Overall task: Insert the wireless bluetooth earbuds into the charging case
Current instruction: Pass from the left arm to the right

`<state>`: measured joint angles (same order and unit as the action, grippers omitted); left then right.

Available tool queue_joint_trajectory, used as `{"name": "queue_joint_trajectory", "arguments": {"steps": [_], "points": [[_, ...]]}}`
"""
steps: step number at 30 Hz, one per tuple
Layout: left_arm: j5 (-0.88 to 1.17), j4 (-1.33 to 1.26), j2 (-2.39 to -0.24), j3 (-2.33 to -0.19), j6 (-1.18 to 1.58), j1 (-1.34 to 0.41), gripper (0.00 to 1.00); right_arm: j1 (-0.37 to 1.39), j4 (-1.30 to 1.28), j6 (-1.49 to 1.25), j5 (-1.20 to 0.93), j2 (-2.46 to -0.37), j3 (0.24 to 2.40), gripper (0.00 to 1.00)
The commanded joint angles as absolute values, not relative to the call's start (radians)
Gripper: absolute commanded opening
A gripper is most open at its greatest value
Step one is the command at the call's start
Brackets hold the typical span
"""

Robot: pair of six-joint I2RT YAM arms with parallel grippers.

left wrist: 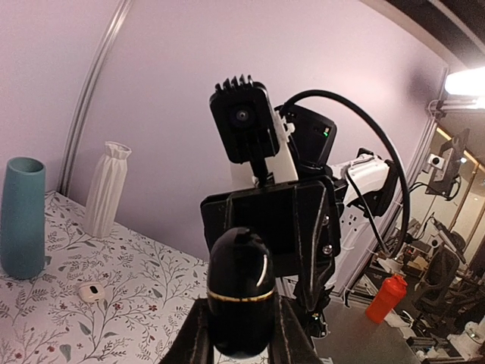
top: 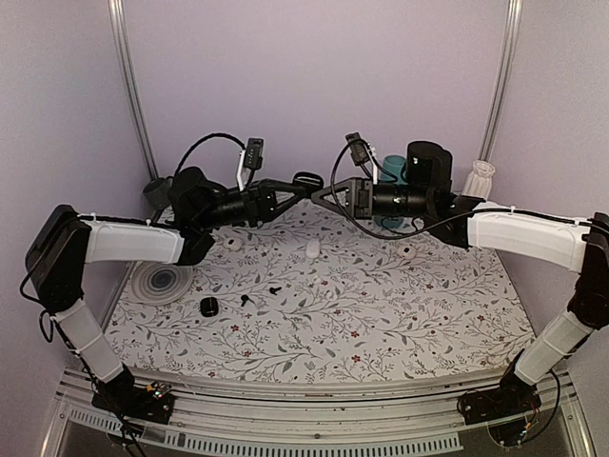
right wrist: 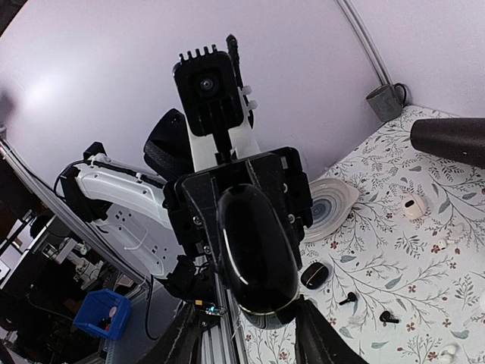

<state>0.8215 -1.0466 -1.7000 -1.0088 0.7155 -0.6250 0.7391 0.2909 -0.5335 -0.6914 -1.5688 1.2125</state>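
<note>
A glossy black charging case [top: 306, 179] with a gold seam hangs in mid-air above the back of the table, between my two arms. My left gripper [left wrist: 241, 322] is shut on its lower half [left wrist: 241, 292]. My right gripper [right wrist: 246, 327] faces it from the other side, open, with the case's end [right wrist: 258, 250] between its fingers. One finger [right wrist: 312, 334] lies against the case and the other stands a little apart. Two black earbuds [top: 247, 300] [top: 276, 288] lie on the floral cloth below, also in the right wrist view [right wrist: 348, 298] [right wrist: 388, 317].
A small black case [top: 208, 306] lies beside a grey ringed plate [top: 162, 283]. White cases [top: 230, 244] [top: 312, 249] [top: 407, 251] dot the cloth. At the back right stand a teal vase [top: 395, 171] and a white vase [top: 479, 179].
</note>
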Motion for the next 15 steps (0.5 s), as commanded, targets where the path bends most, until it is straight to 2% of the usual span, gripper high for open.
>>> {"name": "queue_joint_trajectory", "arguments": {"steps": [1,15], "points": [[0.800,-0.959,-1.698,-1.034,0.730,-0.634,0.00,0.739,0.422,-0.580,-0.698,-1.569,1.217,0.40],[0.844,-1.005,-1.712,-1.046,0.794,-0.648,0.00,0.739,0.476,-0.606,-0.648,-1.584,1.216,0.37]]}}
